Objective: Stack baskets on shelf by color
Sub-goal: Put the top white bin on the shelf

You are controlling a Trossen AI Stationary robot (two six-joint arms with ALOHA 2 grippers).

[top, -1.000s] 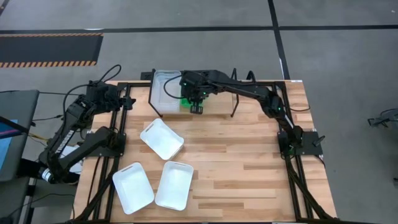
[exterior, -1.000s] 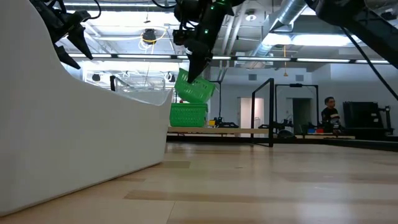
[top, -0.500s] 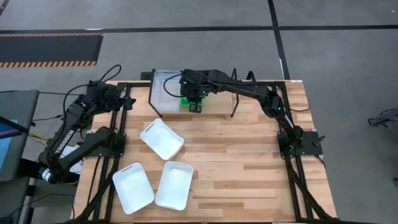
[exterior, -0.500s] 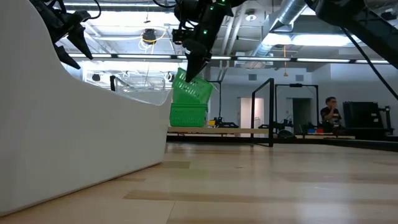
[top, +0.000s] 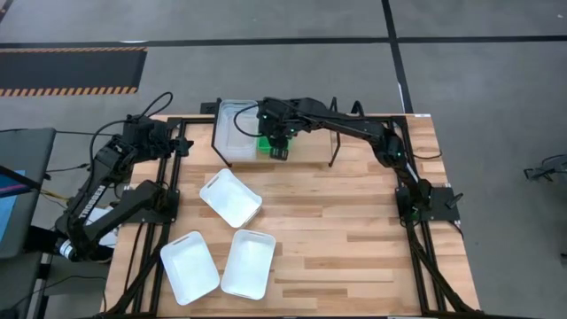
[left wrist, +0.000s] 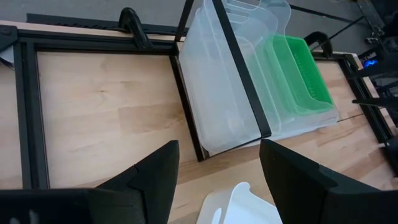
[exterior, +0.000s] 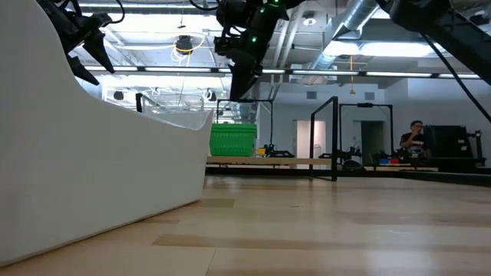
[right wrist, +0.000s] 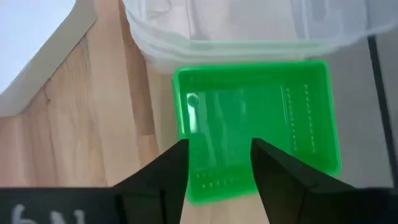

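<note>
Right gripper (right wrist: 214,163) — fingers parted, gripping nothing, poised above green basket stack (right wrist: 258,124), which sits level on the shelf (exterior: 244,103) just beside clear baskets (top: 234,128). Left gripper (left wrist: 217,180) — parted, well apart. White baskets (top: 230,197) on table (top: 354,230).

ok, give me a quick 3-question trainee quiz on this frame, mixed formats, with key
1. True or false: the right gripper is clamped on a white basket.
2. Multiple choice: how many white baskets lie loose on the table? A) one B) three C) five
3. Fill in: the green basket stack sits on the shelf beside the ___ baskets.

Key
1. False. Its fingers stand open above the green basket stack, holding nothing.
2. B. All three lie on the wood in front of the shelf, nearer the left gripper, which waits open at its side.
3. clear
</note>
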